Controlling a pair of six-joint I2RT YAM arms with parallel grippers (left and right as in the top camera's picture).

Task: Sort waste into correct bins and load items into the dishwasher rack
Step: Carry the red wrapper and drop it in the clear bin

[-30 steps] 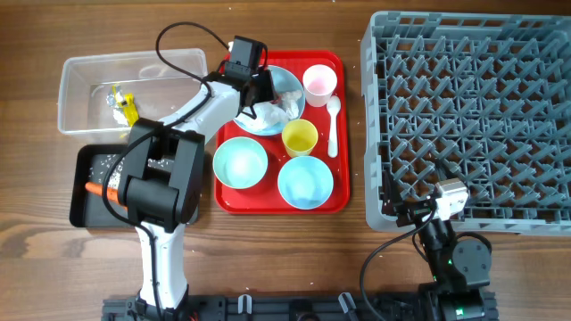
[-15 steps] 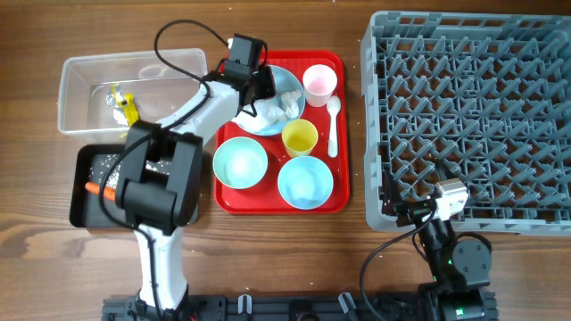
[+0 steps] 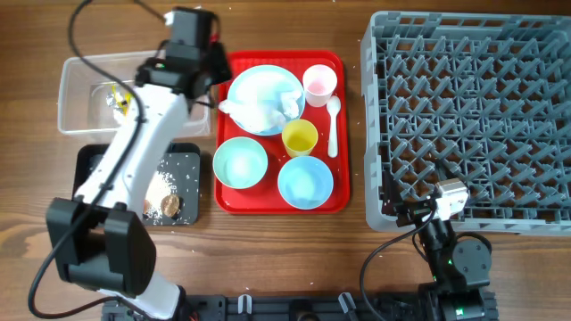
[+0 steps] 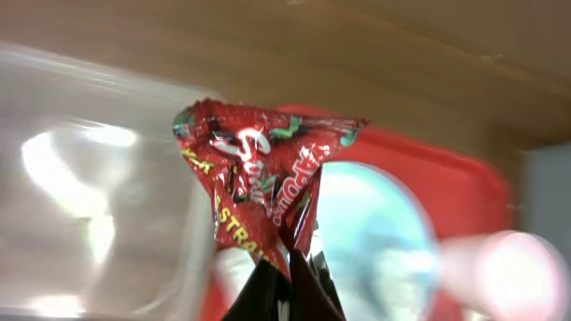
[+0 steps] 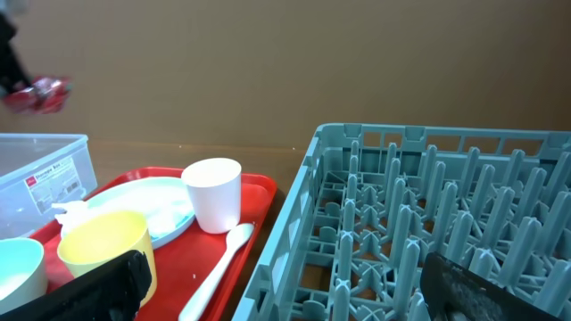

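Note:
My left gripper is shut on a crumpled red wrapper, held in the air over the gap between the clear bin and the red tray. Seen from overhead, the left gripper hides the wrapper. The right wrist view shows the red wrapper at far left. A light blue plate carries white tissue. Two bowls, a pink cup, a yellow cup and a spoon lie on the tray. My right gripper is open at the dishwasher rack's front left corner.
The clear bin holds a yellow wrapper. The black bin below it has white grains and a brown lump. My left arm crosses over that bin. The red tray lies between the bins and the rack.
My left jaws closed on the red wrapper at the plate, then rose and swung left toward the clear bin with it. The right arm has not moved.

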